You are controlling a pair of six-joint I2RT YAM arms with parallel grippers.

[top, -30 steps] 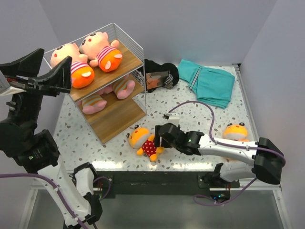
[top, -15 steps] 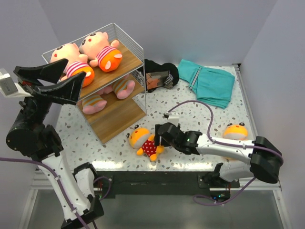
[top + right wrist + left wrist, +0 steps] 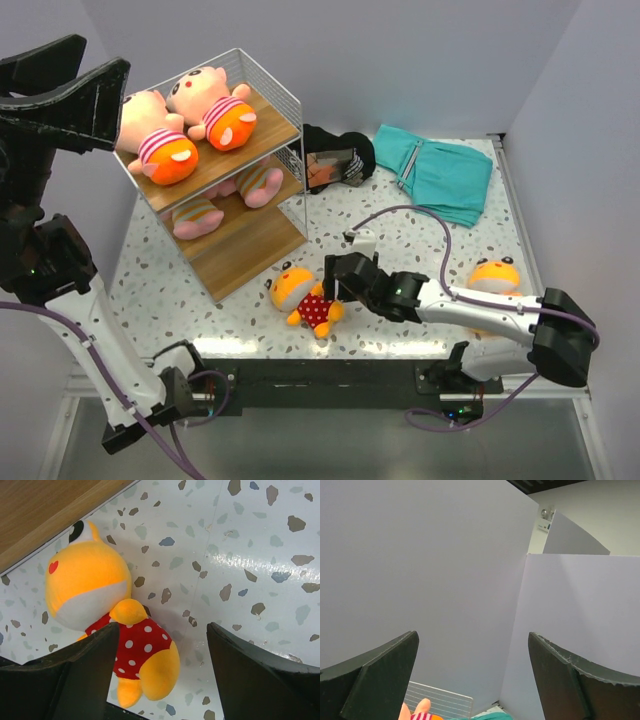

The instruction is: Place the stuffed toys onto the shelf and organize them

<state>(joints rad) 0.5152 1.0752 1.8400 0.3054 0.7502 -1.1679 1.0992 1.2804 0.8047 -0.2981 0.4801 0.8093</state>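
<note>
The shelf (image 3: pixel 282 100), white wire with wooden boards, stands at the back left. Two pink stuffed toys (image 3: pixel 158 140) (image 3: pixel 215 105) lie on its top board and two more (image 3: pixel 255 182) on the lower board. An orange toy in a red polka-dot outfit (image 3: pixel 305 297) lies on the table in front of the shelf; in the right wrist view (image 3: pixel 100 605) it lies between and below my fingers. Another orange toy (image 3: pixel 494 276) lies at the right. My right gripper (image 3: pixel 335 285) (image 3: pixel 161 627) is open, close over the polka-dot toy. My left gripper (image 3: pixel 75 90) (image 3: pixel 472 635) is open and empty, high at the left of the shelf.
A folded teal cloth (image 3: pixel 445 170) and a black bundle (image 3: pixel 338 158) lie at the back of the table. Grey walls close in the back and both sides. The left wrist view shows the shelf's wire rim (image 3: pixel 440 700) low down.
My left arm has swung up and back to the left, away from the shelf's top tier, its gripper still open. My right gripper has hardly moved beside the polka-dot toy.
</note>
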